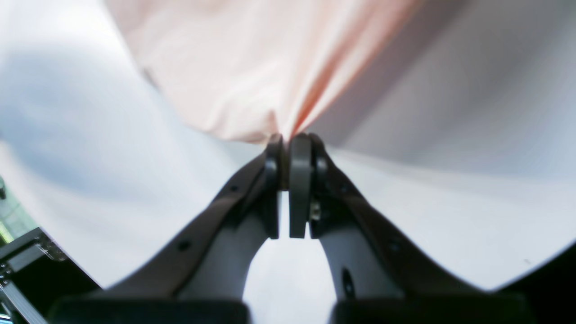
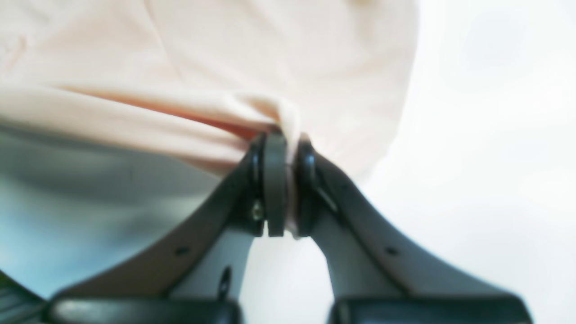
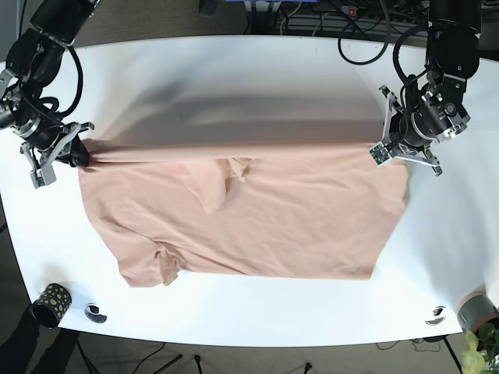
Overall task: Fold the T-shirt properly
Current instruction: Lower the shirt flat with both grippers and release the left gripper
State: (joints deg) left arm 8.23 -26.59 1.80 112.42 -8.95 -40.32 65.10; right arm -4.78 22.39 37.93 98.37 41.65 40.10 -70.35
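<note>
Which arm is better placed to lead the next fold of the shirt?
Neither clearly; probably both together. The left gripper and right gripper are each shut on a top corner of the T-shirt, its edge taut between them above the table.

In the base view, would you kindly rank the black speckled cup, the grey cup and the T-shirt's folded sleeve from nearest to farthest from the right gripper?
From the right gripper, at the table's right side:
1. Folded sleeve, mid-shirt, toward the centre.
2. Grey cup, near-right corner; a close call with the sleeve.
3. Black speckled cup, near-left corner, plainly farthest.
</note>
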